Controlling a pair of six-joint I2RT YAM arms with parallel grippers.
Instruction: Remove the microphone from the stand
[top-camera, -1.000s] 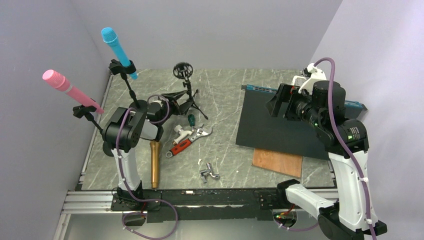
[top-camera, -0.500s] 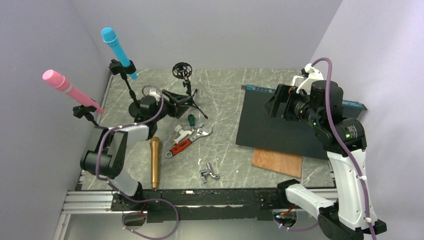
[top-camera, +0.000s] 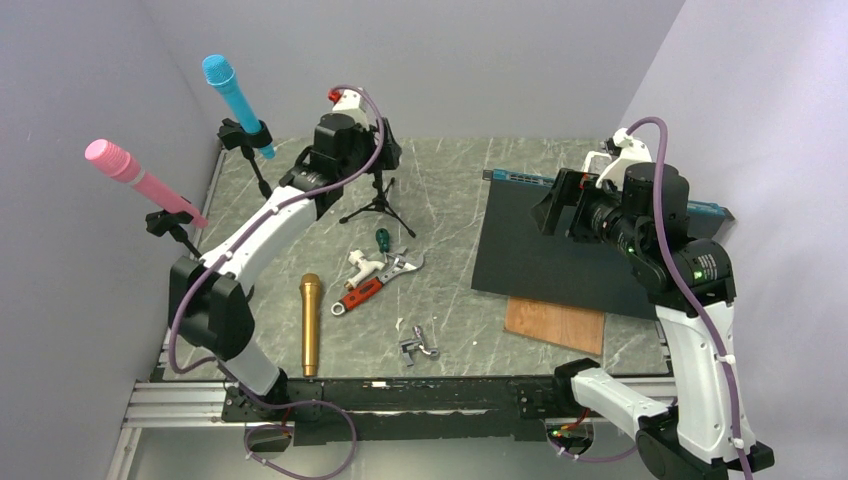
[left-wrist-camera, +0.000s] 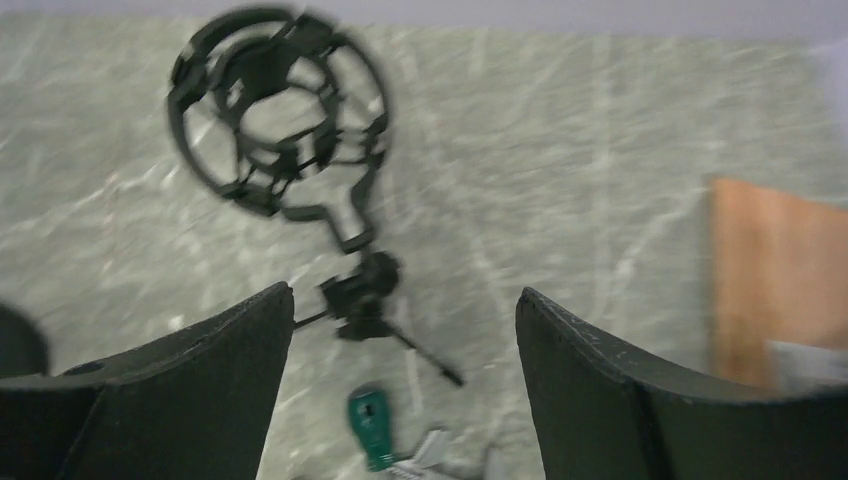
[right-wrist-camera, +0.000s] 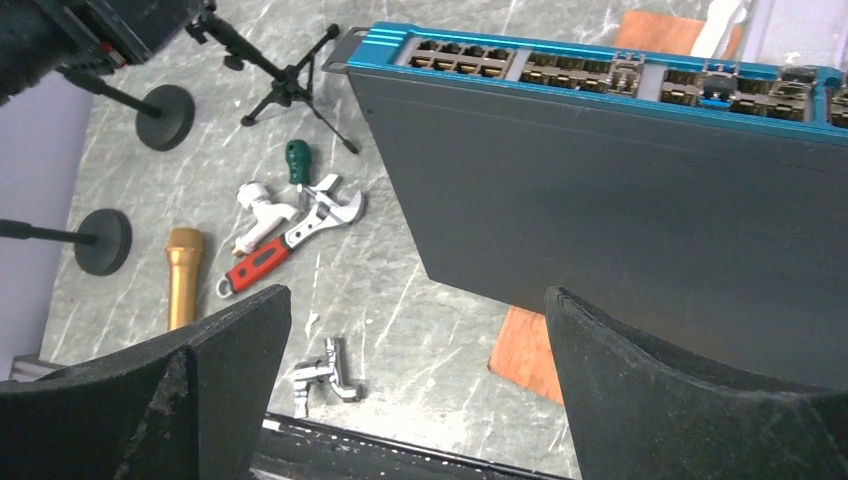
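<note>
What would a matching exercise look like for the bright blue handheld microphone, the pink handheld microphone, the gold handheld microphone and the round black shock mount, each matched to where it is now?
Things
1. bright blue handheld microphone
2. pink handheld microphone
3. gold handheld microphone
4. round black shock mount

Places
A. lying flat on the grey marbled table
B. clipped in the far-left stand
C. empty, on the small tripod
D. clipped in the nearer left stand

Pairs: 1-B, 2-D, 3-A, 4-C
</note>
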